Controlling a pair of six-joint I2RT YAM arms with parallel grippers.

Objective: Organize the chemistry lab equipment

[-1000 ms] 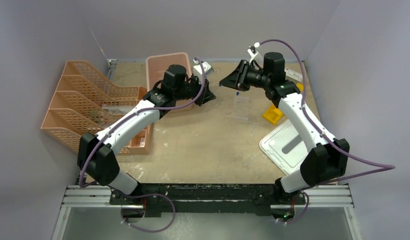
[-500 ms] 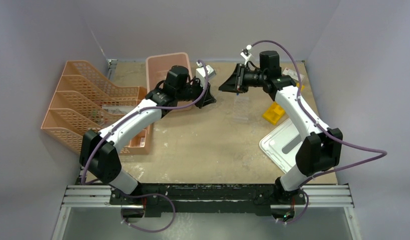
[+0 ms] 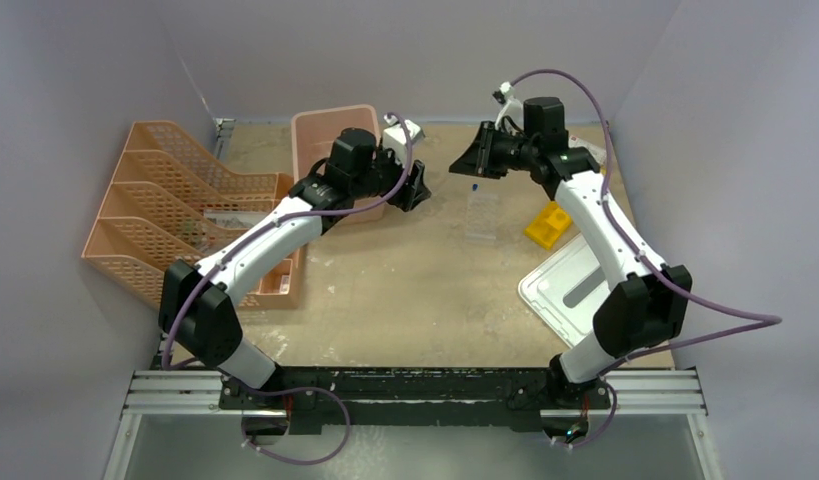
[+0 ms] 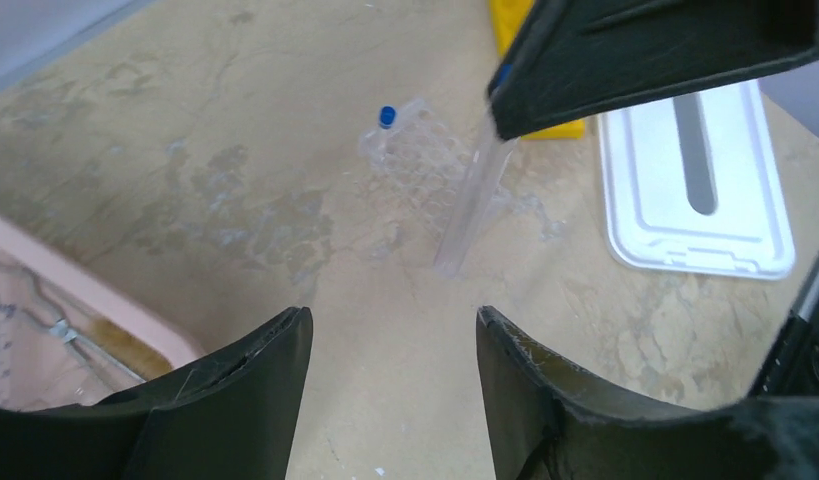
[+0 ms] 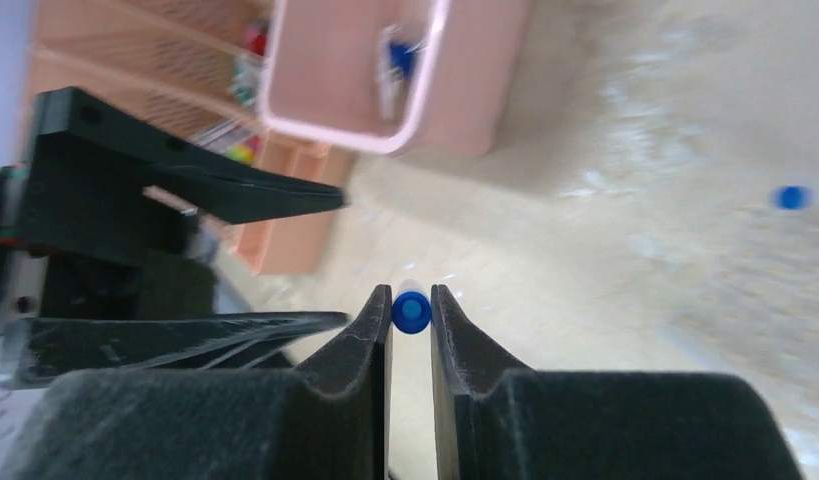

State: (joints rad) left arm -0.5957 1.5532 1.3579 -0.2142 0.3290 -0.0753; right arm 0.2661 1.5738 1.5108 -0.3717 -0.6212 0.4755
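Tan, blotched tabletop (image 3: 405, 290) across the middle of the top view. Orange mesh trays (image 3: 175, 200) at far left, a pink bin (image 3: 330, 120) at upper centre-left, a white lid (image 3: 555, 300) at lower right. Left gripper (image 4: 393, 315) just right of the bin, jaws spread wide, nothing between them. Right gripper (image 5: 410, 292) at upper centre-right, fingers drawn narrow and pinching a blue-capped clear tube (image 4: 472, 205) just under its cap (image 5: 411, 312). Tube hanging tilted, lower end in the air, well above the level of the clear rack (image 4: 430, 165) in the centre of the left wrist view; not touching the table. One more capped tube (image 4: 387, 118) upright at the rack's far corner. Yellow holed rack (image 3: 547, 226) to the rack's right, apart from it. By the look: a light, stiff, smooth-walled tube, likely slippery and possibly breakable under a hard squeeze. Best held high, at the cap, as now, leaving the long body free to enter a hole. Small holes and a light, see-through rack: probably easy to nudge, so a gentle, straight descent called for.
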